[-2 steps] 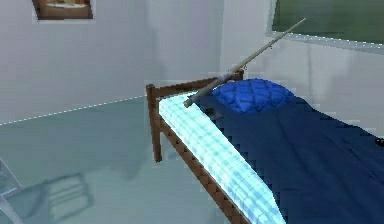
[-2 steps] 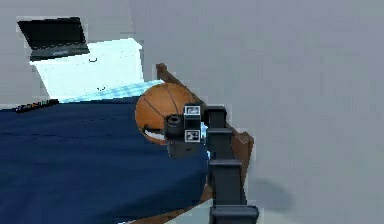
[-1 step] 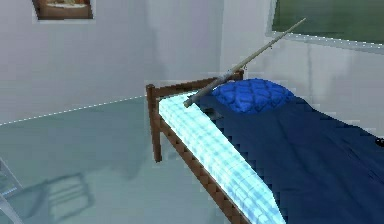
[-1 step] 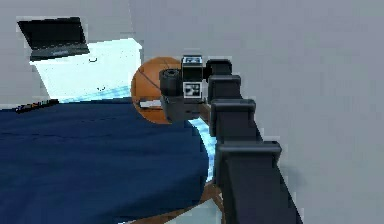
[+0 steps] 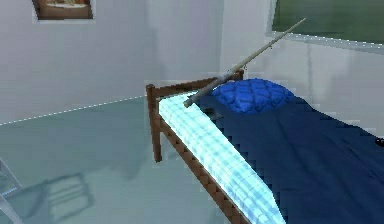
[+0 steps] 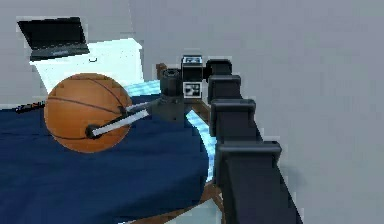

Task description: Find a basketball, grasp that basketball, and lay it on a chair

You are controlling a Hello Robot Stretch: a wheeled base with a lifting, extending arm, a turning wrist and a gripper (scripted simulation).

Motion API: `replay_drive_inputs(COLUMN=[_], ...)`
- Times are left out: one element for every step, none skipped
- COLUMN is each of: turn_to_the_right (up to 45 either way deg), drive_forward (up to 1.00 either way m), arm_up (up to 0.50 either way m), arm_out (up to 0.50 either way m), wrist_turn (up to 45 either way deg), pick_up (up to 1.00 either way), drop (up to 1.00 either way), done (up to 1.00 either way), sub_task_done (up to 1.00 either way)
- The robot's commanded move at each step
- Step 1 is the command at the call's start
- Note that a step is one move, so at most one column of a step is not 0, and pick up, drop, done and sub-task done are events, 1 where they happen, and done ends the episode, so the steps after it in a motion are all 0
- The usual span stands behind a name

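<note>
basketball at far end of tool | blue bed behind | holding it: cannot tell

orange basketball, dark seams, against dark blue bedcover, arm side view's left

Round orange basketball, strip hidden behind the jaws, whether dark two-finger gripper holds it untellable, dark square arm bar cut off below the jaws

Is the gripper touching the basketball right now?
Cannot tell. In the arm side view the gripper overlaps the basketball, with the bed behind, but neither contact nor a gap shows plainly.
</note>
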Motion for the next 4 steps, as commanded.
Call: replay_drive_inputs(turn_to_the_right=[0.0, 0.0, 0.0, -30.0], drive_forward=[0.0, 0.0, 0.0, 0.0], arm_up=[0.0, 0.0, 0.0, 0.0], arm_out=[0.0, 0.0, -0.22, 0.0], wrist_turn=[-45.0, -21.0, 0.0, 0.0], pick_up=[0.0, 0.0, 0.0, 0.0], drop=[0.0, 0.0, 0.0, 0.0], done=[0.0, 0.0, 0.0, 0.0], sub_task_done=[0.0, 0.0, 0.0, 0.0])
